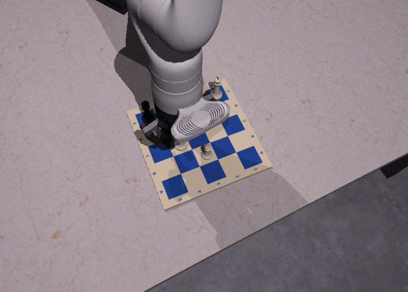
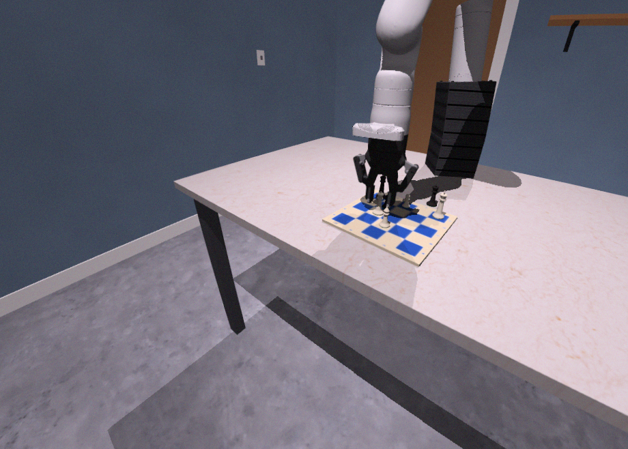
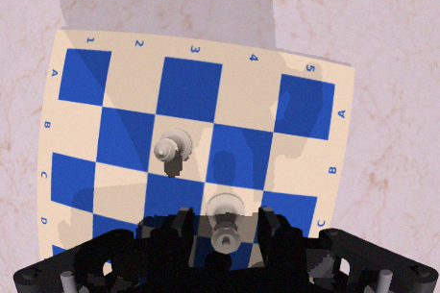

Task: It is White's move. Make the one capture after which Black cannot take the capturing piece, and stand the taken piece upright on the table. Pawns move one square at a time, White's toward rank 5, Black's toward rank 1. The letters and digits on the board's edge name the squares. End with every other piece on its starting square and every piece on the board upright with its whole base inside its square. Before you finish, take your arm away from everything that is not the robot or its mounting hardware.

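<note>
The blue and cream chessboard (image 1: 197,140) lies on the table. My gripper (image 2: 385,203) is lowered to the board near the D file at ranks 4 and 5, with its fingers partly open. A black piece (image 2: 383,190) stands between the fingers, and I cannot tell if they touch it. A white pawn (image 3: 224,221) on C4 stands just in front of the fingertips. Another white pawn (image 1: 206,151) stands on B3. The white king (image 1: 216,86) stands on E1. A black piece (image 1: 144,109) stands on E5. The arm hides much of the D and E files in the top view.
In the exterior view another black piece (image 2: 432,196) and a small white piece (image 2: 407,200) stand at the back of the board. A black ribbed box (image 2: 459,127) stands behind the board by the arm's base. The table's edge (image 1: 296,210) runs close to the board's front.
</note>
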